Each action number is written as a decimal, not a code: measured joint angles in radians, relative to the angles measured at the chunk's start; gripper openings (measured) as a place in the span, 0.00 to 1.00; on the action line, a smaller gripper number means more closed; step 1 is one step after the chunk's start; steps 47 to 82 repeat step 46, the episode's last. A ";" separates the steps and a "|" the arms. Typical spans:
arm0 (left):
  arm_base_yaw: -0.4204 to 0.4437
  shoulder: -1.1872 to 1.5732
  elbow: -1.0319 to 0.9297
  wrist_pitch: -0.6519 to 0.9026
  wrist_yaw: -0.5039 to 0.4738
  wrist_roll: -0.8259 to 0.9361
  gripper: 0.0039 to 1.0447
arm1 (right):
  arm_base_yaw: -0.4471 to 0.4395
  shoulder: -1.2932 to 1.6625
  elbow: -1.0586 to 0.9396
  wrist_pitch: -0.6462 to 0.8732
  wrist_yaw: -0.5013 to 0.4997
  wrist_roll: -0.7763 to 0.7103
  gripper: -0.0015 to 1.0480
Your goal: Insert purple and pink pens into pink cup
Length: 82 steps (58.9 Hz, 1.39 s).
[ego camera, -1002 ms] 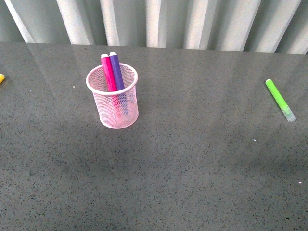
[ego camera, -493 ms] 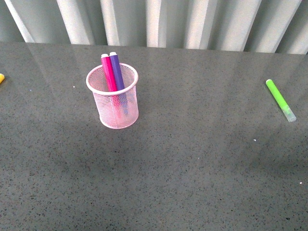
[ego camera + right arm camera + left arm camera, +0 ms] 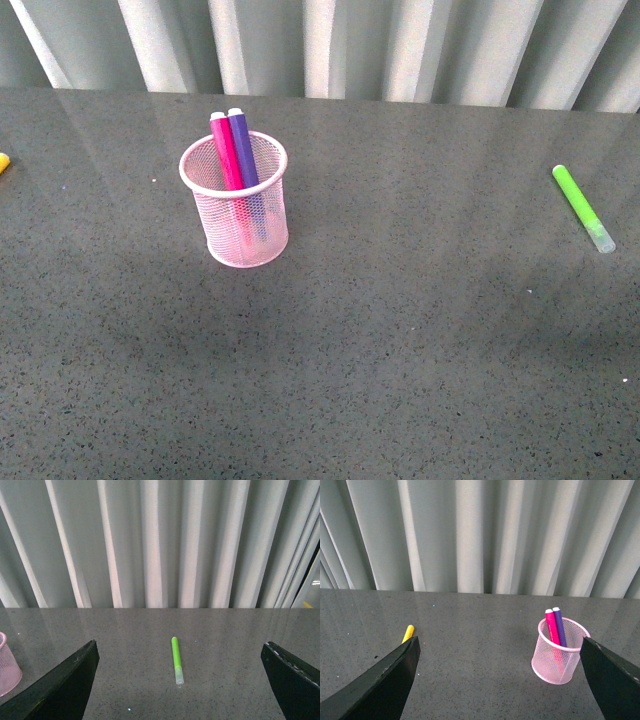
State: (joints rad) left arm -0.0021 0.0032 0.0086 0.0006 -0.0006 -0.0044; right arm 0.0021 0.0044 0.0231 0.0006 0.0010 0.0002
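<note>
Each wrist view shows its own gripper, left gripper and right gripper, spread wide and holding nothing; neither appears in the front view. Farther back on the grey table, the pink pen and purple pen stand side by side in the pink cup. A green marker lies well to the right, and what seems a yellow pen shows only in part, even in the left wrist view.

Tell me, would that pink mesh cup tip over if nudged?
Probably fairly easily: the pale pink wire-mesh cup looks light, and the hot pink pen and dark purple pen lean above its rim. The smooth tabletop might let it slide first.

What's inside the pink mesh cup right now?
The pale pink wire-mesh cup holds a hot pink marker pen and a dark purple marker pen, leaning together. Their lower ends show only dimly through the mesh.
</note>
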 joint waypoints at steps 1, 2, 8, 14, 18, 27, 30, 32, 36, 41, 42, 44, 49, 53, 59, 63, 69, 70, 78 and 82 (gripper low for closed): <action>0.000 0.000 0.000 0.000 0.000 0.000 0.94 | 0.000 0.000 0.000 0.000 0.000 0.000 0.93; 0.000 0.000 0.000 0.000 0.000 0.000 0.94 | 0.000 0.000 0.000 0.000 0.000 0.000 0.93; 0.000 0.000 0.000 0.000 0.000 0.000 0.94 | 0.000 0.000 0.000 0.000 0.000 0.000 0.93; 0.000 0.000 0.000 0.000 0.000 0.000 0.94 | 0.000 0.000 0.000 0.000 0.000 0.000 0.93; 0.000 0.000 0.000 0.000 0.000 0.000 0.94 | 0.000 0.000 0.000 0.000 0.000 0.000 0.93; 0.000 0.000 0.000 0.000 0.000 0.000 0.94 | 0.000 0.000 0.000 0.000 0.000 0.000 0.93; 0.000 0.000 0.000 0.000 0.000 0.000 0.94 | 0.000 0.000 0.000 0.000 0.000 0.000 0.93; 0.000 0.000 0.000 0.000 0.000 0.000 0.94 | 0.000 0.000 0.000 0.000 0.000 0.000 0.93; 0.000 0.000 0.000 0.000 0.000 0.000 0.94 | 0.000 0.000 0.000 0.000 0.000 0.000 0.93; 0.000 0.000 0.000 0.000 0.000 0.000 0.94 | 0.000 0.000 0.000 0.000 0.000 0.000 0.93; 0.000 0.000 0.000 0.000 0.000 0.000 0.94 | 0.000 0.000 0.000 0.000 0.000 0.000 0.93; 0.000 0.000 0.000 0.000 0.000 0.000 0.94 | 0.000 0.000 0.000 0.000 0.000 0.000 0.93; 0.000 0.000 0.000 0.000 0.000 0.000 0.94 | 0.000 0.000 0.000 0.000 0.000 0.000 0.93; 0.000 0.000 0.000 0.000 0.000 0.000 0.94 | 0.000 0.000 0.000 0.000 0.000 0.000 0.93; 0.000 0.000 0.000 0.000 0.000 0.000 0.94 | 0.000 0.000 0.000 0.000 0.000 0.000 0.93; 0.000 0.000 0.000 0.000 0.000 0.000 0.94 | 0.000 0.000 0.000 0.000 0.000 0.000 0.93; 0.000 0.000 0.000 0.000 0.000 0.000 0.94 | 0.000 0.000 0.000 0.000 0.000 0.000 0.93; 0.000 0.000 0.000 0.000 0.000 0.000 0.94 | 0.000 0.000 0.000 0.000 0.000 0.000 0.93; 0.000 0.000 0.000 0.000 0.000 0.000 0.94 | 0.000 0.000 0.000 0.000 0.000 0.000 0.93; 0.000 0.000 0.000 0.000 0.000 0.000 0.94 | 0.000 0.000 0.000 0.000 0.000 0.000 0.93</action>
